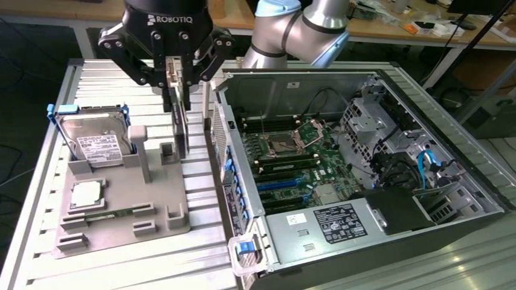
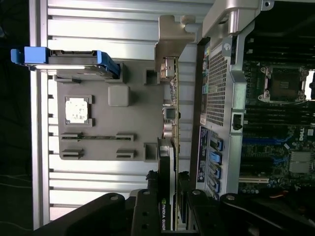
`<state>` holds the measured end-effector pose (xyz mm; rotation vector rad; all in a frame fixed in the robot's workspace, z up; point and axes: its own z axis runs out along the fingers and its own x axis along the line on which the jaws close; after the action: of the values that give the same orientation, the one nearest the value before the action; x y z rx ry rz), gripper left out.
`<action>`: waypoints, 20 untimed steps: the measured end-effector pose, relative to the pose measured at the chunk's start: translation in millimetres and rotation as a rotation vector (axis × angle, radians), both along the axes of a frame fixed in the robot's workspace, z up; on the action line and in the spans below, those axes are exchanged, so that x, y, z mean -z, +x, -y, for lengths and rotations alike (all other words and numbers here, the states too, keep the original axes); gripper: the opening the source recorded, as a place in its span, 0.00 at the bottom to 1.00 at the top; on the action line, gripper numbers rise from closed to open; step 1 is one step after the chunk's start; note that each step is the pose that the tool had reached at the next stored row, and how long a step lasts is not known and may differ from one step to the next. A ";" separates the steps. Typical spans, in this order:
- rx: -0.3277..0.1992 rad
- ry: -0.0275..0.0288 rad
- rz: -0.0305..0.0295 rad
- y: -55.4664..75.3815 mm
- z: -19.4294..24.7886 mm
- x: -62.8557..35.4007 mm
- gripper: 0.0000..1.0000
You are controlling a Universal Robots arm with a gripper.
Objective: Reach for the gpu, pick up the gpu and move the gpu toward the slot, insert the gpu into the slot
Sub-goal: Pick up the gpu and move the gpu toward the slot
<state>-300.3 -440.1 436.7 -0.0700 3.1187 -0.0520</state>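
The Robotiq gripper is clenched on the top edge of the gpu, which hangs upright directly beneath it, the card's lower edge above the grey fixture tray; it has lifted clear. The thin, stiff, light card looks fragile at its components, so a hold on the bare upper edge seems soundest. To the exterior view's left of the tool, the tray holds a hard drive and a CPU chip; to its right, the open computer case holds the motherboard.
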 end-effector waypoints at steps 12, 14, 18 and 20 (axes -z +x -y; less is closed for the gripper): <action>0.000 0.0000 0.0000 39.4 0.2 0.2 0.27; 0.000 0.0000 -0.0001 45.7 0.2 0.2 0.27; 0.000 0.0000 0.0000 60.0 0.2 0.5 0.27; 0.000 0.0000 -0.0001 65.8 0.2 0.6 0.27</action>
<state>-234.5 -440.3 436.1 -0.0700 3.1187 -0.0520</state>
